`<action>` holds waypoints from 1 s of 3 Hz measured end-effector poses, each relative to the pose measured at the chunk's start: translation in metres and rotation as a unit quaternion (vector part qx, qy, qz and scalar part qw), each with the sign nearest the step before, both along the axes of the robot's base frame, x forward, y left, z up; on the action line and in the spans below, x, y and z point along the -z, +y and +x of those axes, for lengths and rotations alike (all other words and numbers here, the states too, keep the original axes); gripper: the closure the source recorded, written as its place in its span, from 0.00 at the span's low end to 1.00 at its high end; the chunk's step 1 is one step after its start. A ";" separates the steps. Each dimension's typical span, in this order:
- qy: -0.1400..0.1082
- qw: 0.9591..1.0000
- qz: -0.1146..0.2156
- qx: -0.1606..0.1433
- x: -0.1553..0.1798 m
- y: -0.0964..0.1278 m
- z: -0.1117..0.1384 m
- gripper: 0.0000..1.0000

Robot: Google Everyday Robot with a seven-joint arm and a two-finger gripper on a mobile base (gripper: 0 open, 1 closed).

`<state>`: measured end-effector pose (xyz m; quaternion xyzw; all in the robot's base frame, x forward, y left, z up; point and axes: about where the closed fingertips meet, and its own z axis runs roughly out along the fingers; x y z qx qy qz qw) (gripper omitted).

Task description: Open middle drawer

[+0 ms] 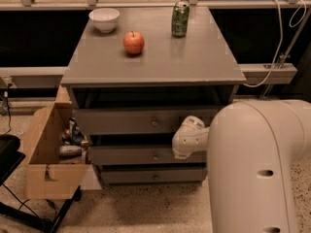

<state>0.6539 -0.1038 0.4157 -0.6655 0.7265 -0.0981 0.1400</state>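
The middle drawer (121,155) carries its knob (155,157) bare at centre. My end effector (187,139) sits just right of and above that knob; I can't tell whether it's apart or together. Pulling without a hold, I'd likely slip off or snag the top drawer (112,123) above the knob.

White gripper (182,144) at grey middle drawer (127,155)

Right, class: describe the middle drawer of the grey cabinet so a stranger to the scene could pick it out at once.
Find the grey cabinet with the apple on top; three drawers stack beneath. The middle drawer is second down, with the robot's tool in front of its right end. Its front is lower than the top drawer's and taller than the bottom drawer's.
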 end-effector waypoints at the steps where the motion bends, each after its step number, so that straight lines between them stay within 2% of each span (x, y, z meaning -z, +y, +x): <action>1: 0.000 1.000 0.000 0.000 0.000 0.000 0.000 0.04; 2: 0.001 1.000 0.000 0.000 0.000 0.000 0.000 0.00; 3: 0.004 1.000 0.002 0.003 0.004 -0.001 0.000 0.00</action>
